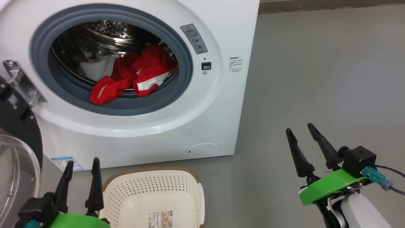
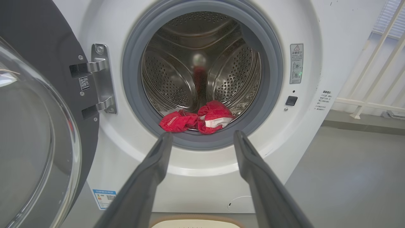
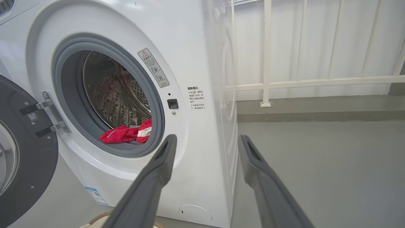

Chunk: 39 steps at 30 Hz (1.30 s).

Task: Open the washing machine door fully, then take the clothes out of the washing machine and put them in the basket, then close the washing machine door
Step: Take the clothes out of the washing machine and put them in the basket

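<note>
Well beyond left end effector [image 2: 202, 134]: clothes [image 2: 210, 117]

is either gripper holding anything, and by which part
Nothing is held: left gripper and right gripper both stand open; the clothes lie in the washing machine.

On my left the washing machine door [image 2: 38, 126] hangs open. Red clothes [image 1: 148, 68] lie inside the washing machine [image 1: 221, 104] — the basket [image 1: 152, 183] stands below.

Bright, even light; sharp pictures, wrist views bowed at edges.
</note>
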Tool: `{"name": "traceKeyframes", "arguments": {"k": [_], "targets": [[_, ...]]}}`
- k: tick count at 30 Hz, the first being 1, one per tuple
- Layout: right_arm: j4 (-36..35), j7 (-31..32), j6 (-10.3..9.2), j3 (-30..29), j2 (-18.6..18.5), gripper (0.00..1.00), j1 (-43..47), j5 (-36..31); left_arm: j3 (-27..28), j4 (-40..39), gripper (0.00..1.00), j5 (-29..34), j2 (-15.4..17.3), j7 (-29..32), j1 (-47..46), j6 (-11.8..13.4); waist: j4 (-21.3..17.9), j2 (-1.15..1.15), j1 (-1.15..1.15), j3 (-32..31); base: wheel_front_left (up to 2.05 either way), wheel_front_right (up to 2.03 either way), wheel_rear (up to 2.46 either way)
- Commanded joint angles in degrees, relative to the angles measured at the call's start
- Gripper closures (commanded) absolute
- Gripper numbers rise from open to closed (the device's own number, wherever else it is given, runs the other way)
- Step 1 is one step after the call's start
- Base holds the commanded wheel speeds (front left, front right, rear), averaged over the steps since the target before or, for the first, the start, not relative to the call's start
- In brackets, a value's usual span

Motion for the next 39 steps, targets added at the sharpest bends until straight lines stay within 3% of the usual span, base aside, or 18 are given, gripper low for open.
{"name": "traceKeyframes", "arguments": {"k": [1, 21, 28, 39], "targets": [[-1.33, -0.37, 0.42, 0.68, -0.06, 0.00, -0.79, -0.15, 2.12, -1.15, 0.00, 0.03, 1.40, -0.69, -1.91, -0.28, -0.01, 0.00, 0.00, 0.05, 0.00, 0.00, 0.00], [-3.10, -0.37, 0.42, 0.26, 0.83, 0.00, -2.58, -1.18, 1.11, 2.20, 0.00, -0.82, 2.23, 0.48, -10.19, -1.38, -0.67, 0.00, 0.00, 6.49, 0.00, 0.00, 0.00], [-3.95, -0.37, 0.42, 0.05, 1.76, 0.00, -4.30, -2.12, 1.34, 6.53, 0.00, -1.69, 3.17, 1.58, -18.03, -2.46, -1.37, 0.00, 0.00, 11.24, 0.00, 0.00, 0.00], [-4.41, -0.37, 0.42, 0.17, 2.46, 0.00, -5.94, -4.12, -0.52, 18.93, 0.00, -2.23, 3.67, 2.61, -35.42, -6.51, -1.90, 0.00, 0.00, 18.15, 0.00, 0.00, 0.00]]}}
